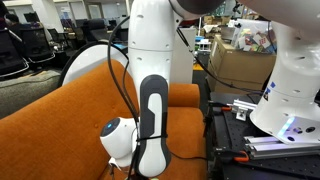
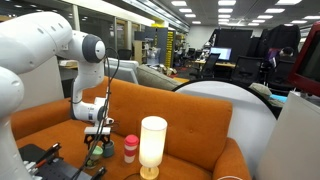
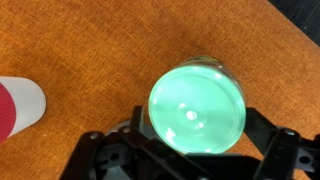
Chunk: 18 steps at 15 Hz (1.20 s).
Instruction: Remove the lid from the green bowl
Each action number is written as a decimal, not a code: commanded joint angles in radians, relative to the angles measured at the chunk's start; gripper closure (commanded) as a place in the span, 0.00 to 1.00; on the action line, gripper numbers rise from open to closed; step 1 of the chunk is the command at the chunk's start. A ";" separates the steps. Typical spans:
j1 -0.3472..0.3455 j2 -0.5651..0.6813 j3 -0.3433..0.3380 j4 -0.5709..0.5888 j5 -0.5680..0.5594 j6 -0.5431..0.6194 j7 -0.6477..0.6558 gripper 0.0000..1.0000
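In the wrist view a round, translucent green lid [image 3: 195, 105] fills the middle, seen from above. My gripper [image 3: 193, 122] is open around the lid, one dark finger [image 3: 135, 122] at its left rim and one at its right. The lid covers most of what is beneath it, so the green bowl is mostly hidden in this view. In an exterior view the gripper [image 2: 97, 133] hangs just above a small green bowl [image 2: 96, 154] on the orange sofa seat [image 2: 190, 150]. In an exterior view the gripper fingers and bowl are below the frame.
A red and white cup [image 2: 130, 148] stands just beside the bowl, also at the wrist view's left edge [image 3: 18, 105]. A tall white cylindrical lamp [image 2: 152, 145] stands near it. Sofa backrest [image 2: 160, 100] rises behind. Black equipment [image 1: 240, 135] lies beside the sofa.
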 commanded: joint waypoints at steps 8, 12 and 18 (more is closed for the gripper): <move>-0.067 0.035 0.052 0.030 -0.001 -0.053 -0.075 0.00; -0.076 0.058 0.060 0.040 -0.003 -0.056 -0.098 0.00; -0.092 0.082 0.072 0.065 -0.004 -0.092 -0.133 0.00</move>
